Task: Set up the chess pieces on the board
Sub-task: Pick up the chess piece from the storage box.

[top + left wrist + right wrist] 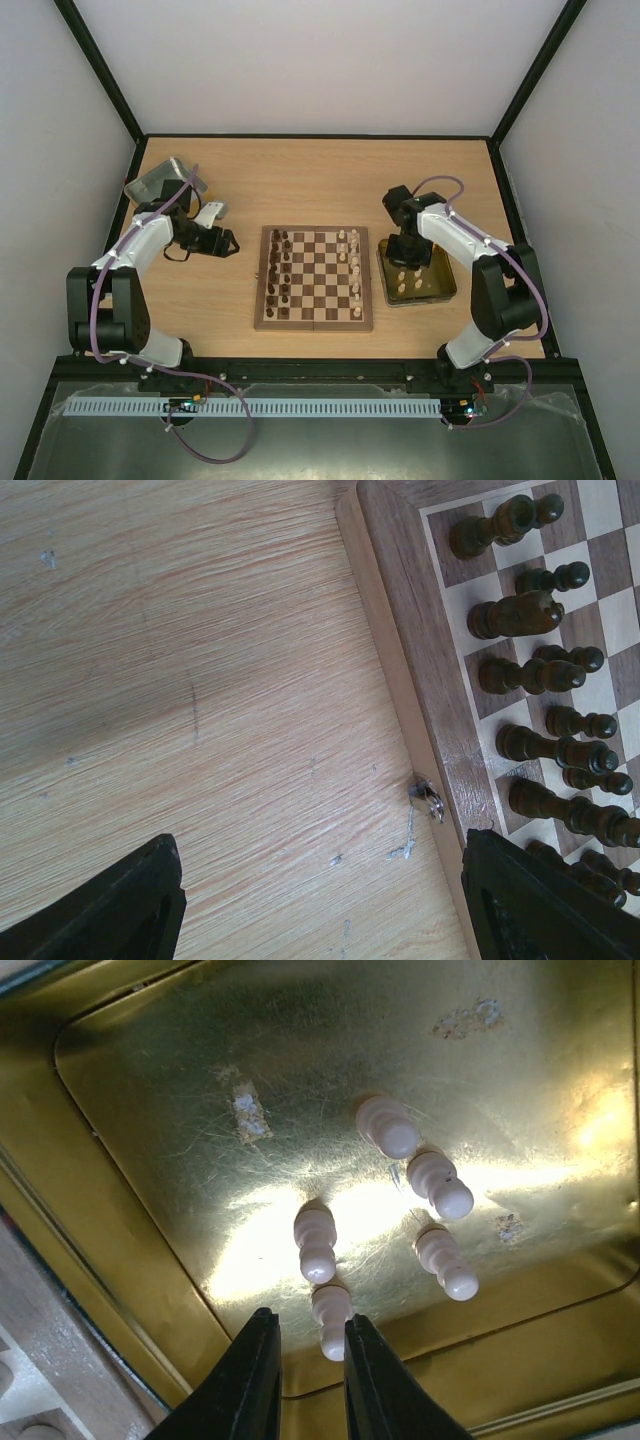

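Top external view puts the board (314, 324) at the middle of the surface (300, 180), with dark pieces (280, 270) ranked along its left side and cream pieces (355, 240) along its right. The left pincer (233, 244) hovers over bare wood just beside the board's left edge, its jaws spread wide and empty. The right pincer (408, 258) hangs over the yellow tray (447, 285), which sits just beside the board's right edge. In the right wrist view, five cream pawns (388, 1125) stand in the tray. The jaws there are narrowed to a slim gap, with the nearest pawn (332, 1322) below the fingertips. They do not pinch it. A silver tin (160, 180) sits at the far left.
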You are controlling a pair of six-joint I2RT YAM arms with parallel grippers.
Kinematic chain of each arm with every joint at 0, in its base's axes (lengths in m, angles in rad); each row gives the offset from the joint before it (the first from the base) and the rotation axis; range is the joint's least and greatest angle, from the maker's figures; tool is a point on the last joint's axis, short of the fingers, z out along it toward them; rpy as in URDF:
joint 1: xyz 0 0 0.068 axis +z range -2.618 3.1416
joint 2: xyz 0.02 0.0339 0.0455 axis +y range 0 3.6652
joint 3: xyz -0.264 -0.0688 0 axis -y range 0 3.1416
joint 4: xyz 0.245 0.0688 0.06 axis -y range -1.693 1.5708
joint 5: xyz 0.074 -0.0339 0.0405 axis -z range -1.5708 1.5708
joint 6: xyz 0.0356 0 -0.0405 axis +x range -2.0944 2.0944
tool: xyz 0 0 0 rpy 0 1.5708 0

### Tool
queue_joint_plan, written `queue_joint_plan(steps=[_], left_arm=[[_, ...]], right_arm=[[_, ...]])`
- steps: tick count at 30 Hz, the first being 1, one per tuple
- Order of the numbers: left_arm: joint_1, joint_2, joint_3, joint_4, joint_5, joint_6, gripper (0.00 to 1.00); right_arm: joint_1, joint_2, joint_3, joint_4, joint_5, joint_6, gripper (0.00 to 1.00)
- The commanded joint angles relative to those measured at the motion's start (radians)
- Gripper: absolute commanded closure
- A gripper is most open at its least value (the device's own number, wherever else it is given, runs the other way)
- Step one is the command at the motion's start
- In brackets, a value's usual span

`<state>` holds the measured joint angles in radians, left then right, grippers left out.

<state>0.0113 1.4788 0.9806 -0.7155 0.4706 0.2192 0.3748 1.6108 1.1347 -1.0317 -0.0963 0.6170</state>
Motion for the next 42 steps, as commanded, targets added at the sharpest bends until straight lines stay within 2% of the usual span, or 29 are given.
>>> queue_joint_plan(steps=[1, 27, 35, 42], left_arm=[[-0.003, 0.008, -0.010, -0.004, 0.002, -0.001, 0.24], [-0.008, 0.005, -0.008, -0.002, -0.009, -0.006, 0.24], [-0.011, 0.009, -0.008, -0.004, -0.008, -0.006, 0.24], [-0.012, 0.011, -0.008, -0.003, -0.003, -0.005, 0.24]], right_arm=[[-0.009, -0.030, -0.043, 0.048, -0.003, -0.003, 0.83], [-0.050, 0.079, -0.119, 0.186, -0.042, -0.028, 0.84], [-0.050, 0.050, -0.110, 0.157, -0.022, -0.027, 0.90], [-0.047, -0.017, -0.056, 0.060, 0.034, -0.022, 0.92]])
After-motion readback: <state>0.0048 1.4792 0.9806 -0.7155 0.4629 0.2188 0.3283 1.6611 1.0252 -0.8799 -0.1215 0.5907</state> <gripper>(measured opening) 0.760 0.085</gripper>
